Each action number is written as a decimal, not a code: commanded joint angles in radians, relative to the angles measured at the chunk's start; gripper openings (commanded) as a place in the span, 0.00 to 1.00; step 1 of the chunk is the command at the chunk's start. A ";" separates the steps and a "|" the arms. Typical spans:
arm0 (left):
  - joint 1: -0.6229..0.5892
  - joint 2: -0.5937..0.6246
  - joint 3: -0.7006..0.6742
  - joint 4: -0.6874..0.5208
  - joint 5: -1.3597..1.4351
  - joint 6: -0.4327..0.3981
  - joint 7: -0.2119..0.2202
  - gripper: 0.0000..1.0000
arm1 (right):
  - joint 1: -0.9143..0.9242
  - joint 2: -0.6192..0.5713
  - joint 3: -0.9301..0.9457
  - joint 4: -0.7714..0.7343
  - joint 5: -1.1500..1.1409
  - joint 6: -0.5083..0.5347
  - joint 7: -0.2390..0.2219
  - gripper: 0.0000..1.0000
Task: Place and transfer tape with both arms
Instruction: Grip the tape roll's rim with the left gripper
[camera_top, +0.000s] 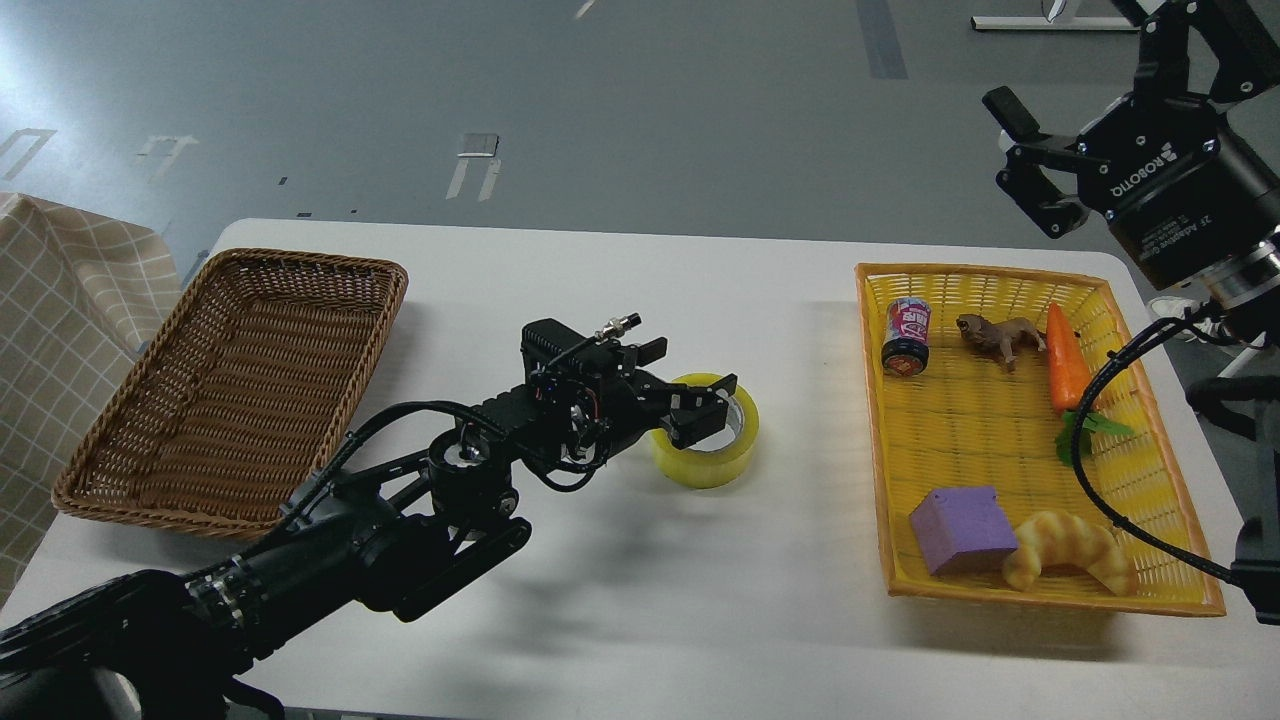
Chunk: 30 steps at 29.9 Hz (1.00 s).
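Observation:
The tape (716, 461), a yellow translucent roll with a whitish core, lies flat on the white table (640, 600) near its middle. My left gripper (690, 385) is low over the roll's left side and open. One finger (703, 415) is above the core hole; the other finger (652, 350) stands behind the roll, apart from it. My right gripper (1025, 160) is open and empty, high in the air at the upper right, above the yellow basket's far corner.
A brown wicker basket (130, 470) stands at the table's left. A yellow basket (880, 450) at the right holds a can (907, 336), a toy animal (998, 336), a carrot (1066, 358), a purple cube (962, 530) and a croissant (1068, 552).

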 joint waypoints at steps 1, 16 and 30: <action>-0.010 0.000 0.022 0.010 0.000 0.012 -0.001 0.98 | -0.002 0.000 0.004 0.000 0.000 0.000 0.000 0.99; -0.012 0.000 0.061 0.053 0.000 0.022 -0.001 0.98 | -0.029 0.000 0.019 0.003 0.000 0.000 -0.002 0.99; -0.007 -0.001 0.071 0.073 0.000 0.030 -0.022 0.91 | -0.061 0.000 0.056 0.016 0.000 0.000 -0.002 0.99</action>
